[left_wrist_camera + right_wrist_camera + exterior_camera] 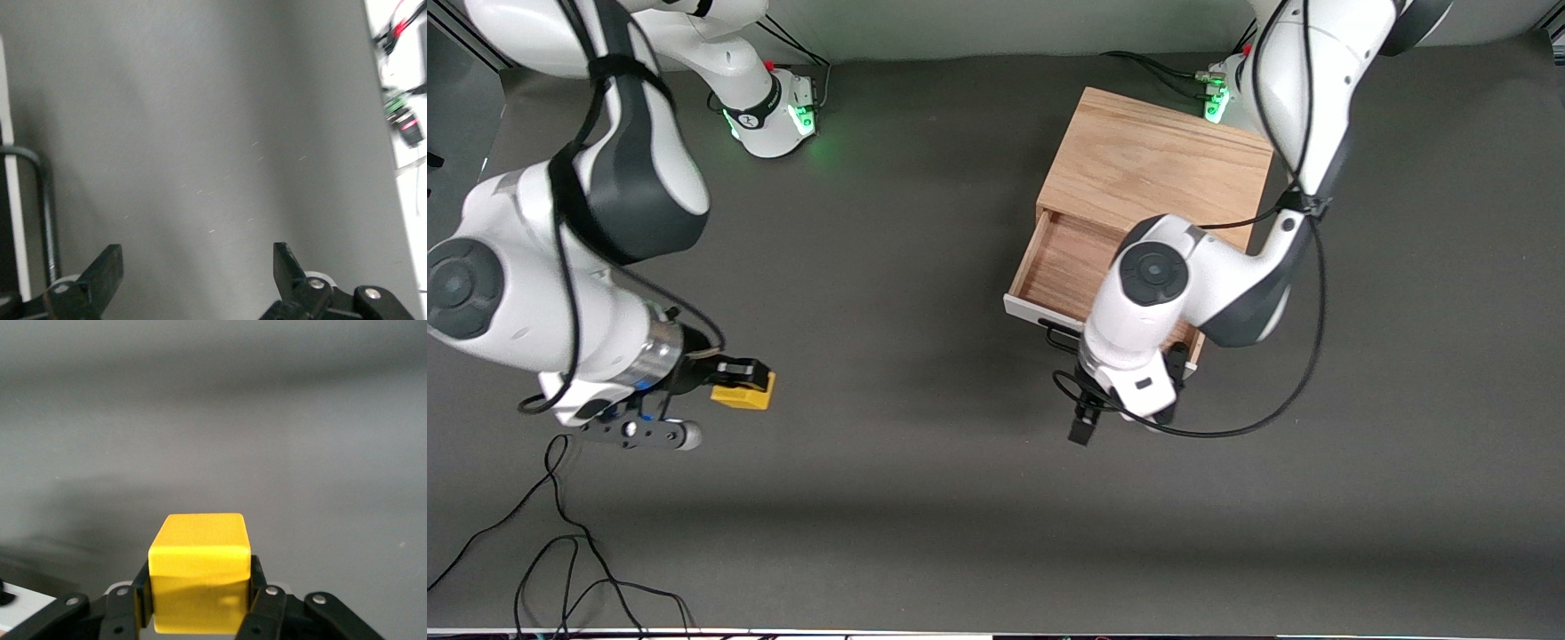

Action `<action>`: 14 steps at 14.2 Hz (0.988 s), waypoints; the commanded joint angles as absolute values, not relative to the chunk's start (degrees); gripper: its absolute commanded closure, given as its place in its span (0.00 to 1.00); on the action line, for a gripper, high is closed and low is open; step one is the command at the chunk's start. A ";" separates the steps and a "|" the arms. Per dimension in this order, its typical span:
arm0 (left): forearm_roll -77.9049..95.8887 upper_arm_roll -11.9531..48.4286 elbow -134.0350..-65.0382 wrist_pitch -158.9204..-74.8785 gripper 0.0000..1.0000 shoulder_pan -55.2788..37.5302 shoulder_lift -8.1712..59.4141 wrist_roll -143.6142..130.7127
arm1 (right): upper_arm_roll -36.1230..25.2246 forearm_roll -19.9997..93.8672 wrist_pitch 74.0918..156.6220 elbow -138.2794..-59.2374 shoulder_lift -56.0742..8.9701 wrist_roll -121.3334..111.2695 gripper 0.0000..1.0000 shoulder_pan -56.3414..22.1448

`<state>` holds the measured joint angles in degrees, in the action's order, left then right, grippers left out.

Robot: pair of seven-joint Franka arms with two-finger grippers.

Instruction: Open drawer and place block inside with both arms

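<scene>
The drawer is pulled partly out of the oak cabinet; what shows of its inside is bare wood. Its white front and black wire handle face the front camera. My left gripper is open and empty over the table in front of the drawer. In the left wrist view the handle lies just outside the gripper, beside one finger. My right gripper is shut on the yellow block, high over the table at the right arm's end. The right wrist view shows the block clamped in the gripper.
The left arm's wrist and elbow hang over the drawer's open part. Loose black cables lie near the table's front edge at the right arm's end. Green-lit bases stand at the back. Dark mat lies between block and drawer.
</scene>
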<state>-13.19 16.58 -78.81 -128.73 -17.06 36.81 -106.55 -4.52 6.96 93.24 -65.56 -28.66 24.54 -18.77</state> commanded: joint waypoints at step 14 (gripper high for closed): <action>0.88 16.96 -79.80 -87.90 0.00 13.17 16.00 -36.17 | 11.78 -2.71 113.02 -58.98 -43.66 76.37 1.00 -41.56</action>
<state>-0.25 16.70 -77.44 -90.22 10.56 18.86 -45.05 12.18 0.55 112.11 -62.28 -39.17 74.64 -38.92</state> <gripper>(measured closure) 0.000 0.449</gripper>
